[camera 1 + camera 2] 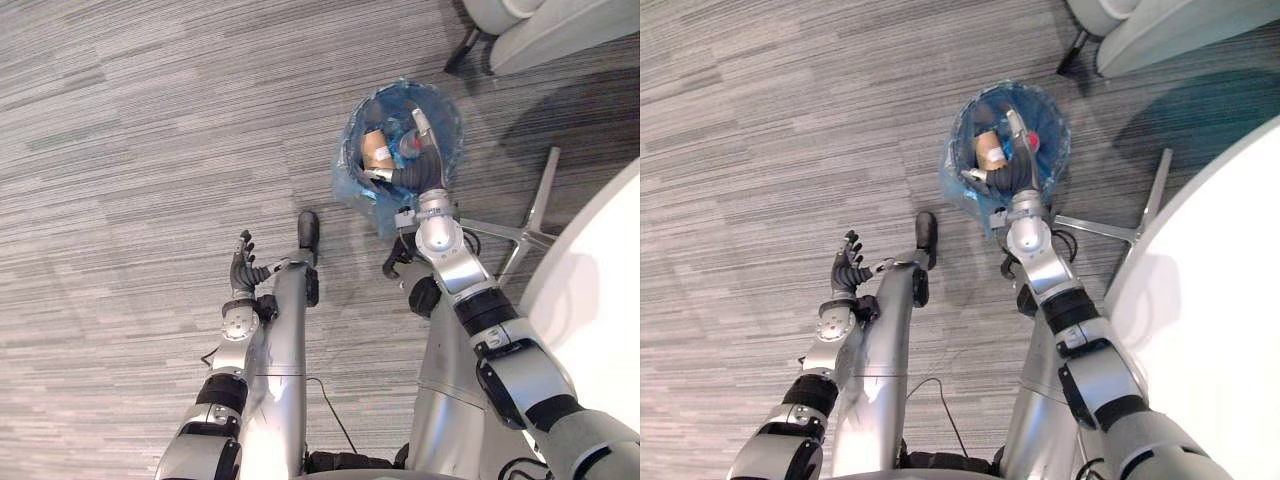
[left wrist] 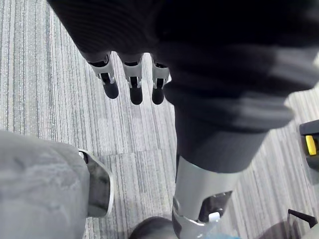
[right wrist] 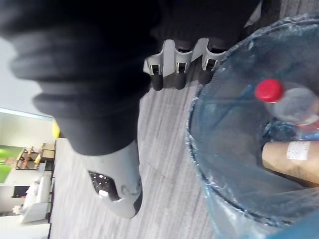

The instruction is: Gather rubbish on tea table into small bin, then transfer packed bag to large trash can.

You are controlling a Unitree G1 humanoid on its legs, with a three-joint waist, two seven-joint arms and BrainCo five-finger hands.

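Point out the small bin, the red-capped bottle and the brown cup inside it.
small bin [image 3: 224,149]: right wrist view, on its blue-bagged inner wall.
red-capped bottle [image 3: 294,104]: right wrist view, on its clear body.
brown cup [image 3: 291,162]: right wrist view, on its side.

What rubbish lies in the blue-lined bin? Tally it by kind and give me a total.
Bottle, red cap: 1
Brown paper cup: 1
Total: 2 in sight; more may lie hidden underneath.
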